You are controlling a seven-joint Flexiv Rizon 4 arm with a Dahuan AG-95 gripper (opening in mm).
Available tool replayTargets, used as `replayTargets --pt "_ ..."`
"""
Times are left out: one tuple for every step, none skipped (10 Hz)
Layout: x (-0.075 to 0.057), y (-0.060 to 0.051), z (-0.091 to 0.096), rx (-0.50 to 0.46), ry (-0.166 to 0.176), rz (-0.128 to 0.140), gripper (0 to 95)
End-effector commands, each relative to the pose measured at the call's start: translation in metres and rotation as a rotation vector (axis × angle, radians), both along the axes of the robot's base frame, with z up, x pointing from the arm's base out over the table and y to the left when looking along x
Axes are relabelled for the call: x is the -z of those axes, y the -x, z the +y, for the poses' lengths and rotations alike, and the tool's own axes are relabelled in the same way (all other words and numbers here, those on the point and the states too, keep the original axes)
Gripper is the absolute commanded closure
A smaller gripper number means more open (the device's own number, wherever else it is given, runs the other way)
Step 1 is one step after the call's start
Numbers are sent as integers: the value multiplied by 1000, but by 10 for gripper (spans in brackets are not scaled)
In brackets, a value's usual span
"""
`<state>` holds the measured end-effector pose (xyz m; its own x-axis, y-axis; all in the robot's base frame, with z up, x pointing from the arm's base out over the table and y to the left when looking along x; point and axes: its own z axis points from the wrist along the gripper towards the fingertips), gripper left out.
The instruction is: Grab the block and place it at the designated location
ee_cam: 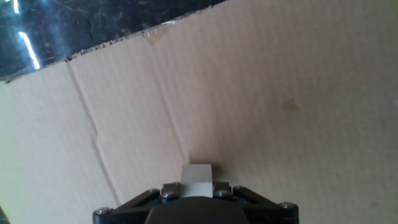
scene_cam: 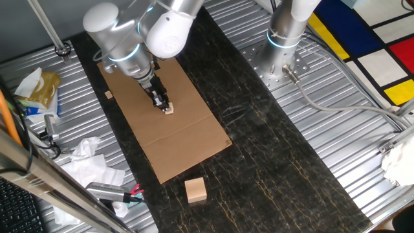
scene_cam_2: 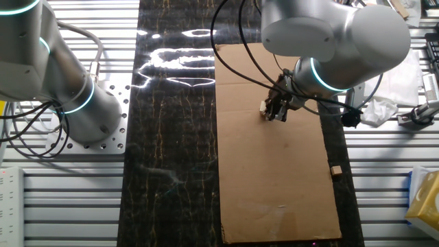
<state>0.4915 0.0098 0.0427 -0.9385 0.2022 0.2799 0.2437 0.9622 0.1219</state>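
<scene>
One fixed view: the end effector (scene_cam: 165, 106) is lowered over the cardboard (scene_cam: 187, 139), clamped on the block (scene_cam: 169, 110) at its tip. A larger block (scene_cam: 195, 189) sits on the dark desk (scene_cam: 272, 168) beyond the cardboard's near edge; a chip (scene_cam: 108, 96) lies beside its left edge.

The other fixed view: the end effector (scene_cam_2: 273, 110) holds the block (scene_cam_2: 264, 107) over the cardboard (scene_cam_2: 274, 185); a small mark shows farther down the cardboard. The chip (scene_cam_2: 335, 169) lies just off the right edge.

Hand view: only here the grip shows closely, the block (ee_cam: 198, 175) pinched between the fingers, above creased cardboard (ee_cam: 249, 87). A small brownish spot is discernible to the right.
</scene>
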Motion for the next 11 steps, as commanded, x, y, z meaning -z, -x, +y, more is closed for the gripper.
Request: replayTargets --pt "1 0 0 1 0 1 950" --pt "1 0 0 2 0 3 950" --pt "1 0 0 2 -1 4 950" --pt "1 0 0 2 -1 5 950" --pt "2 0 0 2 -1 5 950" --pt "2 0 0 2 -1 5 950" --pt "3 0 0 2 -1 4 950" --pt "3 0 0 3 -5 0 950" --pt "3 0 0 4 -15 -4 760" --pt "3 0 0 3 -17 -5 760" --pt "3 0 0 4 -20 -6 570"
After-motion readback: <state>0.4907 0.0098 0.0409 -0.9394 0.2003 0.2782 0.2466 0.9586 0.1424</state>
